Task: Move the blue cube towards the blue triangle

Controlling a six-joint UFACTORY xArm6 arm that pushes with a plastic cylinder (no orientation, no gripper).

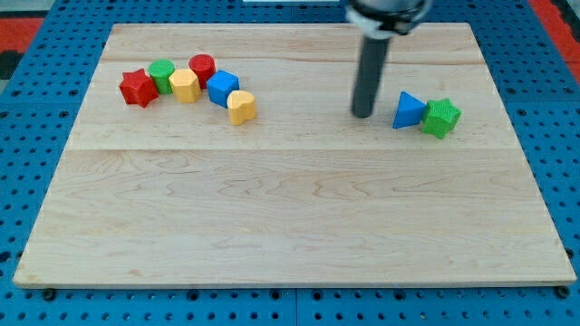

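- Camera view: a pale wooden board lies on a blue studded surface, seen from above and slightly from the front.
- A dark rod comes down from the view's top, right of centre; my tip rests on the board in the upper half. It is a plain rod with no jaws, so there is nothing to open, close or grip.
- The blue cube sits in the upper left part of the board, well apart from my tip and to its left, at a slightly higher level in the view.
- The blue triangle lies just to the right of my tip, near it but not touching.
- A green star-shaped block stands right beside the blue triangle, on its right, seemingly touching it.
- Around the blue cube: a red cylinder touches its upper left, a yellow block sits just to its left, and a yellow heart-shaped block touches its lower right corner.
- Further left in that cluster are a green cylinder and a red star-shaped block, the leftmost piece.
- Between the blue cube and my tip the board is bare wood, except for the yellow heart just below that line.
- The whole lower half of the board is open, and both groups sit fairly near the top edge.
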